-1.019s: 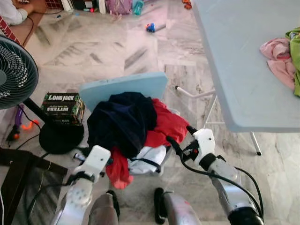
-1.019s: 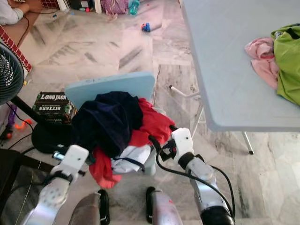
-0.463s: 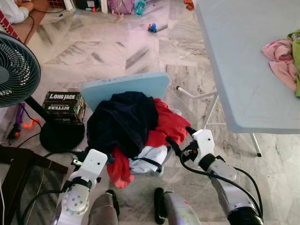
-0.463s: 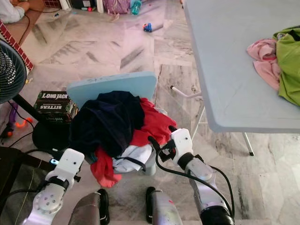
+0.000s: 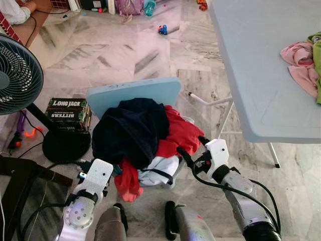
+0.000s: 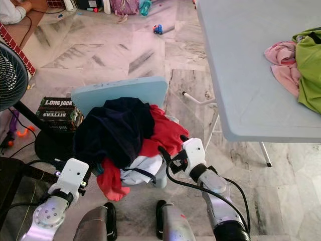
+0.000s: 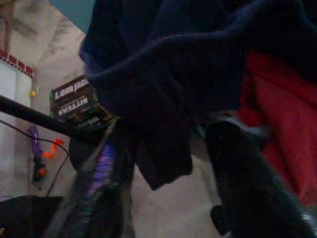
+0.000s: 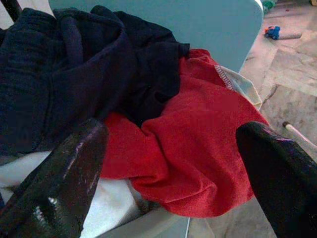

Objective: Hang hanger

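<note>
A light blue chair (image 5: 133, 93) stands in front of me, piled with a dark navy garment (image 5: 130, 128), a red garment (image 5: 178, 133) and a white garment (image 5: 158, 168). I cannot make out a hanger. My left gripper (image 5: 99, 162) is low at the pile's left edge; the left wrist view shows its fingers (image 7: 242, 188) spread apart under the navy cloth (image 7: 188, 84), holding nothing. My right gripper (image 5: 193, 146) sits at the pile's right side, open, its fingers (image 8: 54, 183) on either side of the red cloth (image 8: 188, 148) without touching it.
A grey folding table (image 5: 251, 60) at the right carries pink (image 5: 298, 60) and green (image 6: 308, 65) cloths. A standing fan (image 5: 17, 75), a Long Jack box (image 5: 69, 109) and cables lie at the left. A small toy (image 5: 161, 29) and a seated person (image 5: 12, 12) are far off.
My left arm has drawn back and down a little from the pile's left side. The right gripper and the clothes have stayed where they were.
</note>
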`<state>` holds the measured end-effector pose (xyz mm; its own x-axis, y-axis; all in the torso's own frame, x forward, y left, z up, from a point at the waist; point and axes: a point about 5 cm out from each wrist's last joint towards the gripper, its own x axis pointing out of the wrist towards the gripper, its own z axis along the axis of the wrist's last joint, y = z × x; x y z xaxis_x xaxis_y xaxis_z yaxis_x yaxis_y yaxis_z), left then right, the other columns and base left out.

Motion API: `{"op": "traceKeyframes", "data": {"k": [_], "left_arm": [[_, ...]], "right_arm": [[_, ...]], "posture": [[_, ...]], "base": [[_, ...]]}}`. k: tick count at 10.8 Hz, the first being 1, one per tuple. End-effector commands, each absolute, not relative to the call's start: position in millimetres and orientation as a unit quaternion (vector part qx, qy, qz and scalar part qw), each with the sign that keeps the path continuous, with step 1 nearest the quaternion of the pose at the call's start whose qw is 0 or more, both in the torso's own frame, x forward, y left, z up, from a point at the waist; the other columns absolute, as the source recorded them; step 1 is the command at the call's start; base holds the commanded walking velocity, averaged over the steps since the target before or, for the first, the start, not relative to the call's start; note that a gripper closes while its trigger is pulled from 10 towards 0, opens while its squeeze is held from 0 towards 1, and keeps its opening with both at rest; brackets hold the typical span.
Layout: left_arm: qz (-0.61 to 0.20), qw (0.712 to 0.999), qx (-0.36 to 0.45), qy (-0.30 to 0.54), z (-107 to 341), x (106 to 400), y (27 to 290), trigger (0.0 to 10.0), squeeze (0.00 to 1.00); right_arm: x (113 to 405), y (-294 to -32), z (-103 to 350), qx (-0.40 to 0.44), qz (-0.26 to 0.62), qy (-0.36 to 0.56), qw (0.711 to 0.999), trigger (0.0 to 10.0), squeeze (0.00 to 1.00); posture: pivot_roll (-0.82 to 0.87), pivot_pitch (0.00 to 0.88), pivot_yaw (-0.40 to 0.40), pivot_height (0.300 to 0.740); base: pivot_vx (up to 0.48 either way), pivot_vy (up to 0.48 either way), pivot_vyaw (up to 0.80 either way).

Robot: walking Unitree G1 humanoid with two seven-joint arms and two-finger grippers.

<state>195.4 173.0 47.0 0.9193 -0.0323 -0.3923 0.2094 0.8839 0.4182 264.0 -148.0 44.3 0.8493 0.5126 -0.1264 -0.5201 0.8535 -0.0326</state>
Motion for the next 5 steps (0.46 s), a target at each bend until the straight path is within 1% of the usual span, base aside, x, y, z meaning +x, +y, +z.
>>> {"op": "traceKeyframes", "data": {"k": [1,2,3,4,5], "left_arm": [[-0.065,0.949,0.234,0.201,43.6,189.1,171.1,10.0,1.00],[-0.059,0.951,0.232,0.195,43.4,187.6,169.1,10.0,1.00],[-0.048,0.954,0.228,0.187,43.7,188.2,168.4,10.0,0.26],[-0.033,0.954,0.233,0.183,39.3,186.3,168.8,10.0,0.00],[-0.015,0.954,0.239,0.179,36.3,184.7,174.4,10.0,0.00]], "right_arm": [[262.5,-148.2,41.2,-0.034,0.273,0.063,0.959,10.0,0.00],[262.7,-148.7,41.1,-0.034,0.273,0.063,0.959,10.0,0.00],[262.6,-148.0,40.7,-0.035,0.274,0.064,0.959,10.0,0.00],[262.5,-146.8,40.3,-0.034,0.276,0.064,0.958,10.0,0.00],[262.4,-146.4,39.8,-0.034,0.276,0.064,0.958,10.0,0.00]], "posture": [[0.07,0.233,-0.074,0.740],[0.07,0.234,-0.075,0.740],[0.08,0.233,-0.075,0.740],[0.08,0.232,-0.072,0.740],[0.08,0.234,-0.069,0.740]], "base": [[0.000,0.000,0.00],[0.000,0.000,0.00],[0.000,0.000,0.00],[0.000,0.000,0.00],[0.000,0.000,0.00]]}}
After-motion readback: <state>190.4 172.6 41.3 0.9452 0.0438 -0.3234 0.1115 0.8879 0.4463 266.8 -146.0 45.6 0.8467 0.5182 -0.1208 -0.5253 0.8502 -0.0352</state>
